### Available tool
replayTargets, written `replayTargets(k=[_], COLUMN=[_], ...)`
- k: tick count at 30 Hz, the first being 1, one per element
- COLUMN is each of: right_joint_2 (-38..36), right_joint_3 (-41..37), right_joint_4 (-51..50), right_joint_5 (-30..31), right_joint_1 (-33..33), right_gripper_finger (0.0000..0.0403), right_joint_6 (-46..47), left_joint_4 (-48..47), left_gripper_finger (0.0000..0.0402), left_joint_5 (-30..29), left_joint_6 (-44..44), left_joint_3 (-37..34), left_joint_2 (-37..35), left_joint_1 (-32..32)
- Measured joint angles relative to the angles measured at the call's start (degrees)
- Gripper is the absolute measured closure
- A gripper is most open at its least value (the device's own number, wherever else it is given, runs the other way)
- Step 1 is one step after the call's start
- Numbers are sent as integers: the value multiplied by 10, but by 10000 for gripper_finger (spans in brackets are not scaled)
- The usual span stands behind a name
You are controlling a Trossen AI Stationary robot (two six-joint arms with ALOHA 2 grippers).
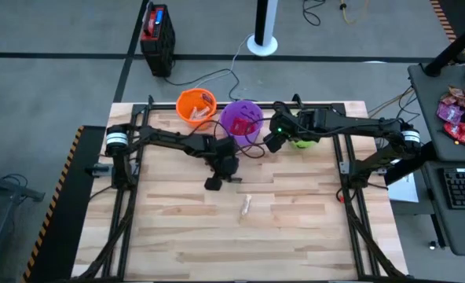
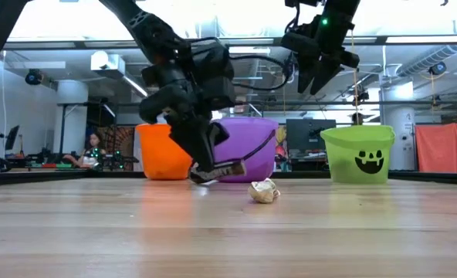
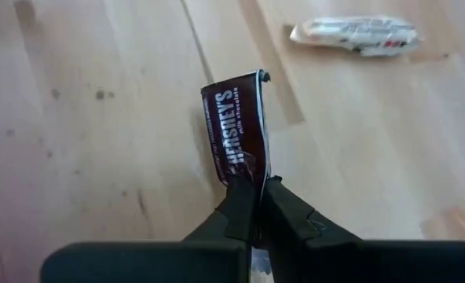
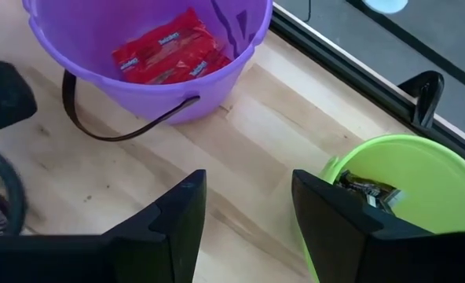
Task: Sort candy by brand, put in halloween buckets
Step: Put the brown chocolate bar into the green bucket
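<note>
left gripper (image 3: 258, 206) clamped on brown hershey's bar (image 3: 236, 130), white-wrapped candy (image 3: 354, 34) beyond on wooden table (image 3: 83, 157)

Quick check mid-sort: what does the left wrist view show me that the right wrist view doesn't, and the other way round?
Left wrist only: the left gripper shut on a dark brown Hershey's milk chocolate bar, with a silver-white wrapped candy lying apart on the boards.

Right wrist only: the right gripper open and holding nothing, above the gap between two pails; the purple plastic bucket holds red-wrapped candies, the lime green plastic bucket dark-wrapped ones.

Both: the light wooden tabletop.
</note>
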Motion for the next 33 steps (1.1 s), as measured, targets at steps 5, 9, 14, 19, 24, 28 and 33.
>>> replayTargets(k=[5, 9, 14, 19, 24, 28, 33], right_joint_2=[0, -4, -4, -3, -3, -3, -3], right_joint_3=[0, -2, -32, -63, -91, -112, -125], right_joint_4=[0, 3, 110, 201, 270, 321, 344], right_joint_5=[-9, -149, -179, -111, -150, -176, -176], right_joint_1=[11, 62, 181, 205, 198, 198, 198], right_gripper_finger=[223, 225, 232, 242, 247, 248, 252], right_joint_6=[-1, -95, -223, -244, -246, -248, -240], left_joint_4=[1, 2, 12, 30, 68, 91, 135], left_gripper_finger=[401, 401, 401, 401, 401, 401, 401], left_joint_5=[77, 137, 149, 169, 191, 193, 226], left_joint_6=[-5, -19, -41, -70, -118, -150, -192], left_joint_3=[2, 2, 3, 3, 3, 4, 4], left_joint_2=[-5, -18, -49, -76, -99, -107, -109], left_joint_1=[3, 7, 12, 18, 18, 18, 17])
